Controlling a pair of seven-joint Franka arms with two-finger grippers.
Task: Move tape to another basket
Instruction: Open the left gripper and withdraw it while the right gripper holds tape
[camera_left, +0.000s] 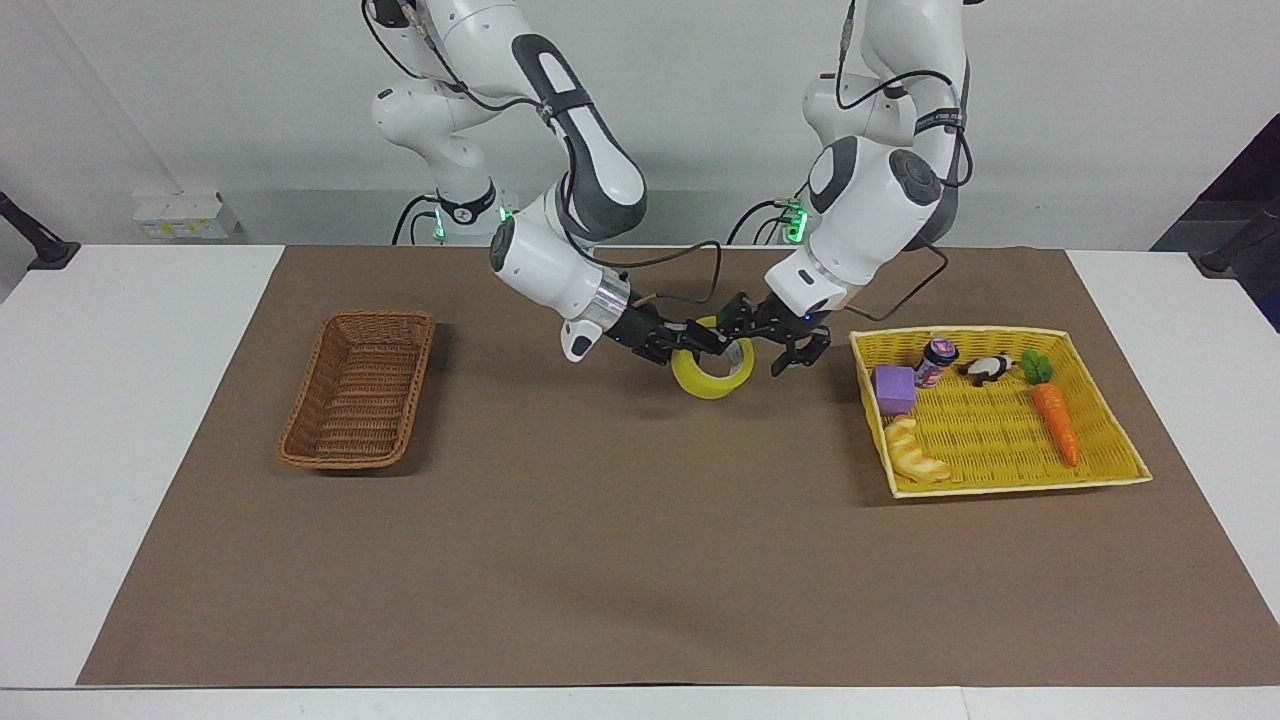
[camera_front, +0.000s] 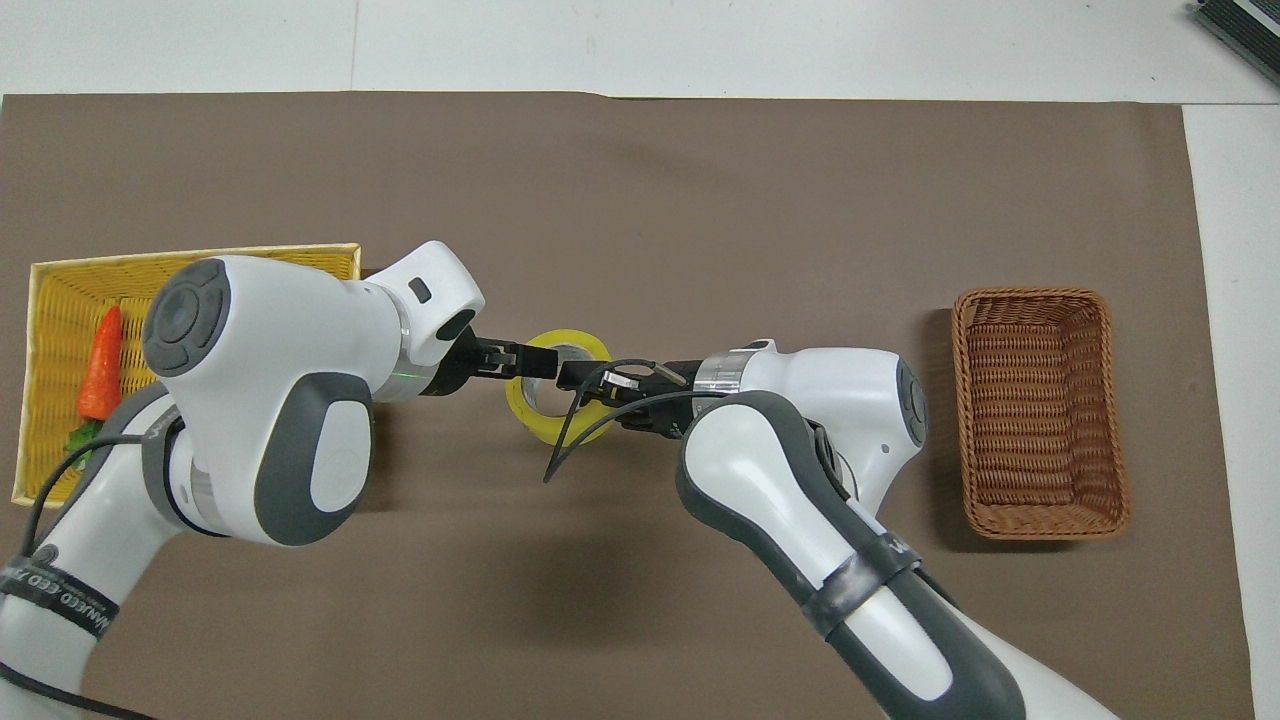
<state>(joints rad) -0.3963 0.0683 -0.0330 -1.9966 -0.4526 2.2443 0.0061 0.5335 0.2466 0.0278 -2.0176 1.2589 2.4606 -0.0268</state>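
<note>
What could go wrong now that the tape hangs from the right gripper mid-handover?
The right gripper pinches only one edge of the tape, so the roll could swing or slip on the way to the brown wicker basket. The open left gripper sits beside the roll and might snag it. The right arm's loose cable drapes across the roll and may catch.

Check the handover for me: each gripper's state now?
Left gripper: open, beside the tape.
Right gripper: shut on the tape.
</note>
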